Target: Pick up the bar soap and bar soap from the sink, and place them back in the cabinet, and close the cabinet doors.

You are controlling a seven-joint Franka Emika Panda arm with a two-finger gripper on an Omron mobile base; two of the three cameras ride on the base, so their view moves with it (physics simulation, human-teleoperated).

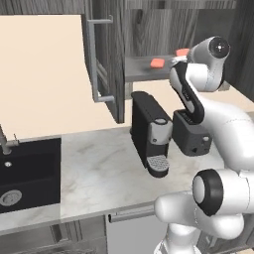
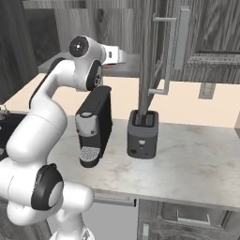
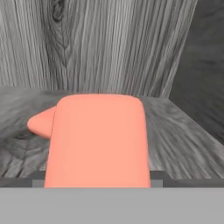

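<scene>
One salmon-orange bar soap [image 3: 98, 140] sits between my gripper's [image 3: 97, 177] fingers, which are shut on it and mostly hidden behind it. It hangs just over the grey shelf [image 3: 183, 135] inside the cabinet [image 1: 144, 30]. In the left base view the same bar soap [image 1: 182, 52] shows beside my hand. The other bar soap [image 1: 157, 63] lies on the shelf, to the left and behind in the hand view [image 3: 41, 122]. The left cabinet door [image 1: 108, 59] stands open, its silver handle [image 1: 92, 59] facing out. The black sink [image 1: 30, 168] is at the lower left.
A black coffee machine [image 1: 151, 134] and a dark toaster [image 1: 191, 134] stand on the marble counter [image 1: 99, 168] right under the cabinet, below my arm. The open door's edge [image 2: 149, 56] hangs above the toaster [image 2: 142, 133]. The faucet [image 1: 5, 144] is at the sink's back.
</scene>
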